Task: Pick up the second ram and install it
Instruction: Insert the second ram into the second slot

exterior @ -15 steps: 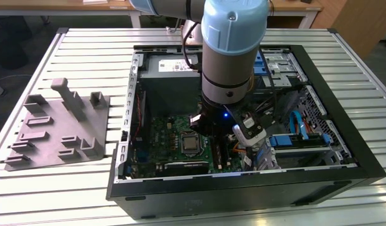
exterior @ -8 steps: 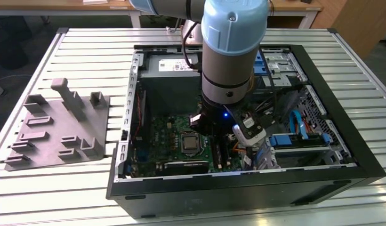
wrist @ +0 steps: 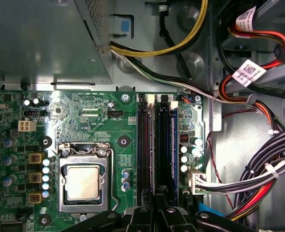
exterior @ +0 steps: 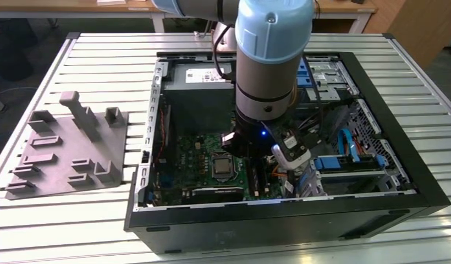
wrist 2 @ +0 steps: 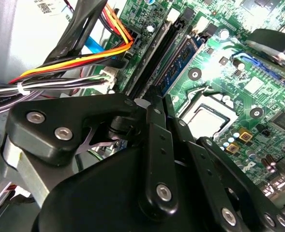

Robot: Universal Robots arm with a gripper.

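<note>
Inside the open PC case (exterior: pixel 284 225) on the slatted table (exterior: pixel 64 231): my arm (exterior: pixel 273 55) reaches down over the motherboard (wrist: pixel 94 116). The gripper (wrist: pixel 157 207) is parked over the middle stretch of the memory slots, btwn the CPU socket (wrist: pixel 84 181) and the board's cable-side edge. The second ram (wrist: pixel 161 145), a thin dark strip, sits along the slot just beside the blue-labelled stick (wrist: pixel 173 145), on that stick's CPU side; I can't tell whether it's fully seated. Key relation: its long axis runs straight past the jaws, parallel w/ the slots, so the gripper is around its mid-length, not at one end. Jaws look drawn together w/ no gap I can make out. Whether they nip the stick or merely bear on it, I can't tell from either wrist view. The cable bundle (wrist: pixel 258 179) hangs just off the board's edge, apart from the slots. The grey tray (exterior: pixel 64 159) lies by the table's edge at the exterior view's left, well apart from the case.
</note>
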